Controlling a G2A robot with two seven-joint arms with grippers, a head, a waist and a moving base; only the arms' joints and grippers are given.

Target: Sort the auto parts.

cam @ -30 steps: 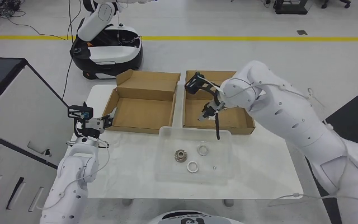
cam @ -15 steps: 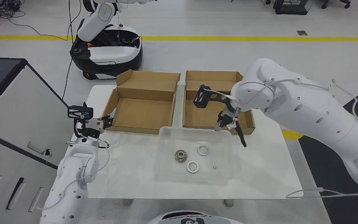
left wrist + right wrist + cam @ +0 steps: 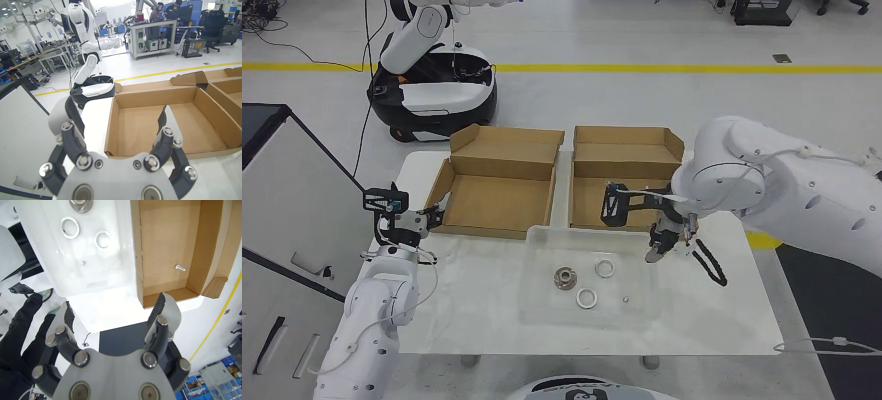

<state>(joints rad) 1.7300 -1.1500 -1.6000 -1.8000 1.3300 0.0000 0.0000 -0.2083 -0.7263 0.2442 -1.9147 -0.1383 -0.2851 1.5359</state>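
Hovering over the right rim of the clear bin [image 3: 542,236], the right hand [image 3: 659,248] is released, its fingers spread wide with nothing between them. Four parts lie inside the bin. A flanged hub [image 3: 564,278] sits near the bin's middle, with one ring [image 3: 605,267] just right of it. A second ring [image 3: 586,297] lies closer to the bin's front wall, and a small nut [image 3: 626,296] lies toward its right side. Just behind the bin, two open cardboard boxes stand side by side on the white surface [image 3: 482,300]. The right box [image 3: 587,205] has a single bolt [image 3: 179,267] lying on its floor. The left hand [image 3: 432,215] hangs well to the left of the bin, beside the outer wall of the left box [image 3: 497,200]. It is likewise released and grasps nothing.
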